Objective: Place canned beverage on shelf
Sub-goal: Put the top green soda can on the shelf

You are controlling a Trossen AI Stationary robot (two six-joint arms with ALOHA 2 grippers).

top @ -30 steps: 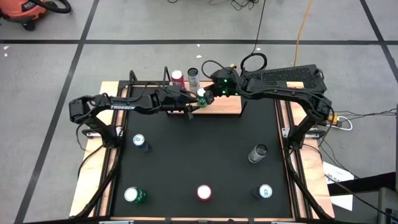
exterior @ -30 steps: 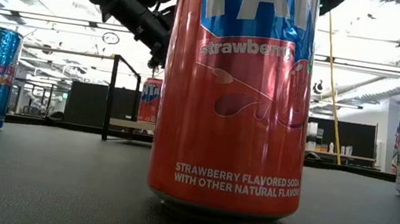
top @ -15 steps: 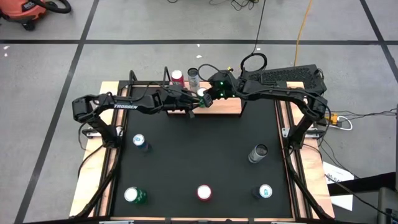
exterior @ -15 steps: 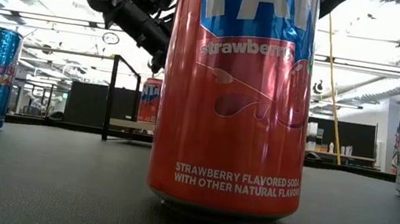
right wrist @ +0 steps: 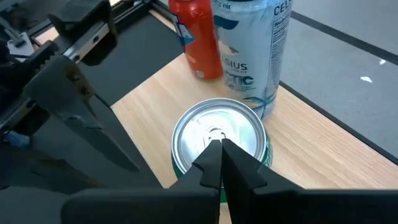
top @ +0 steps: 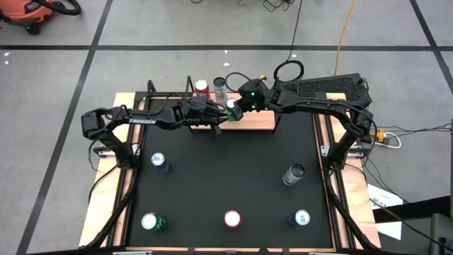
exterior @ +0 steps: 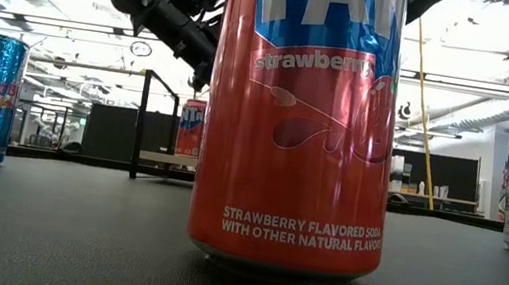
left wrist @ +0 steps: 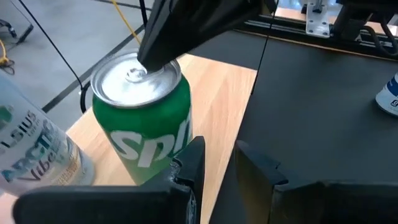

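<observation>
Once green can (left wrist: 146, 118) stood on shelf (left wrist: 224, 93), backed left gripper (left wrist: 219, 165) off beside it, slightly parted, empty; kept right gripper (right wrist: 217, 155) pressed together on lid (right wrist: 193, 130).

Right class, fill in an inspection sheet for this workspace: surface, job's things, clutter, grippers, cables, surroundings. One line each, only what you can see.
Surface: black tabletop on a wood-edged frame.
Job's things: green can upright on the wooden shelf, beside a white can and a red can.
Clutter: five more cans stand on the tabletop, among them a strawberry soda can close to the low camera.
Grippers: right gripper shut, its tips on the green can's lid; left gripper slightly open beside that can, not holding it.
Cables: yellow cable on the floor, black ones by the right arm's base.
Surroundings: grey floor with dark lines; orange vacuum.
</observation>
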